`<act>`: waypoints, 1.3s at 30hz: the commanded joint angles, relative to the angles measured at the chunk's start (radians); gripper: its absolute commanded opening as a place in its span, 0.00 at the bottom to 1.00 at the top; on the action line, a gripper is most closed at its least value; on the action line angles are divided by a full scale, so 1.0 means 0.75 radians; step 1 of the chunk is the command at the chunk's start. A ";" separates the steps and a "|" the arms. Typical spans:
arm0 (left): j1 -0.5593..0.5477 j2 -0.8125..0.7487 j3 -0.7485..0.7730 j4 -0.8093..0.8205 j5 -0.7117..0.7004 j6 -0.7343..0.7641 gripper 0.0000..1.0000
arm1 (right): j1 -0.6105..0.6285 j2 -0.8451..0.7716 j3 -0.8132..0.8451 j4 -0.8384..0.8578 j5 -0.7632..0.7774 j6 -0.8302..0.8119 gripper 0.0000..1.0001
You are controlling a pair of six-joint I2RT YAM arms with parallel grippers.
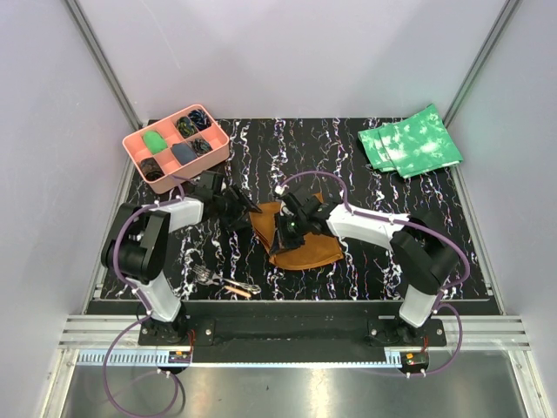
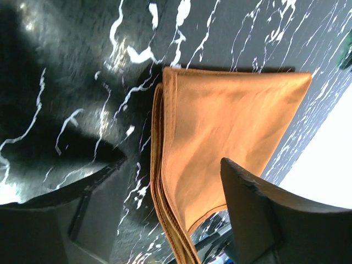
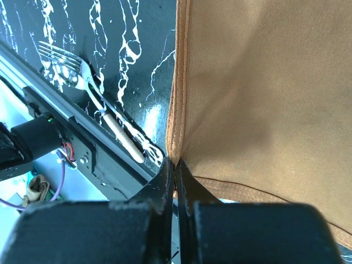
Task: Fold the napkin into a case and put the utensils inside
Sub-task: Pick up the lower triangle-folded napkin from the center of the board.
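Item: napkin (image 1: 306, 250) (image 2: 220, 126) (image 3: 264, 99), plain rust-brown cloth, folded into several layers whose stacked edges show in the left wrist view; lies at the middle of the black, white-veined counter (image 1: 409, 235), between the two arms. Right fingers (image 1: 287, 228) (image 3: 159, 187): clenched together, tips pinching the stitched hem of the napkin at its left edge, so the cloth creases toward the pinch. Left fingers (image 1: 237, 209) (image 2: 264, 220): released and spread wide, grasping nothing, poised just beside the napkin's left edge with the layered fold showing in the gap between them; whether they touch the cloth cannot be told. Utensils: one small silver fork (image 1: 206, 277) (image 3: 69, 69) and one slim silver piece with an orange-tan end (image 1: 238, 288) (image 3: 124, 140), lying close together, flat on the counter near its front edge, left of the napkin and apart from it, outside the cloth. Further out: pink plastic tray (image 1: 135, 161) with compartments at the far left corner of the counter, holding small green, blue and dark items too small to name. Green cloths (image 1: 409, 141) with white mottling, overlapping one another, at the far right corner, well apart from the napkin. Pale walls enclose the counter on three sides.
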 commanded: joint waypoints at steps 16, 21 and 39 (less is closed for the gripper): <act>-0.023 0.126 0.070 0.063 -0.101 -0.036 0.64 | -0.061 -0.142 -0.032 0.091 -0.078 0.034 0.00; -0.027 0.154 0.086 0.066 -0.113 -0.030 0.58 | -0.063 -0.134 -0.036 0.103 -0.104 0.038 0.00; -0.060 0.046 0.244 -0.262 -0.473 0.258 0.08 | -0.063 -0.093 -0.202 0.266 -0.253 0.067 0.00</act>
